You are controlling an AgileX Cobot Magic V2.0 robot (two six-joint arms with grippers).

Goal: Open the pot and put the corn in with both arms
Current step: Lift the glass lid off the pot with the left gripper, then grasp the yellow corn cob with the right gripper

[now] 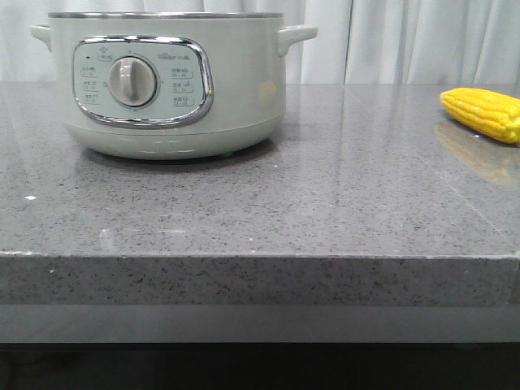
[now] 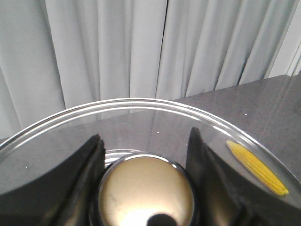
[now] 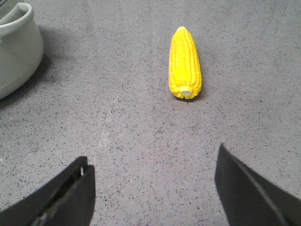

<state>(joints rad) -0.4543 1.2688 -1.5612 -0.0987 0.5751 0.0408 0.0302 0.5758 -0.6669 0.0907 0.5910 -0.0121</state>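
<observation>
The pale-green pot (image 1: 166, 85) stands at the back left of the grey counter, dial facing me; no lid shows on its steel rim. My left gripper (image 2: 145, 135) is shut on the round brass-coloured knob (image 2: 146, 190) of a glass lid (image 2: 141, 106); counter and curtain show through the glass. The yellow corn (image 1: 483, 114) lies at the far right of the counter, well apart from the pot, and shows through the lid (image 2: 256, 167). My right gripper (image 3: 153, 153) is open and empty above the counter, with the corn (image 3: 185, 63) lying ahead of it, end-on. Neither gripper shows in the front view.
The pot's side handle and wall (image 3: 14, 52) edge into the right wrist view, away from the corn. White curtains (image 1: 406, 41) hang behind the counter. The counter's front edge (image 1: 260, 256) runs across the front view.
</observation>
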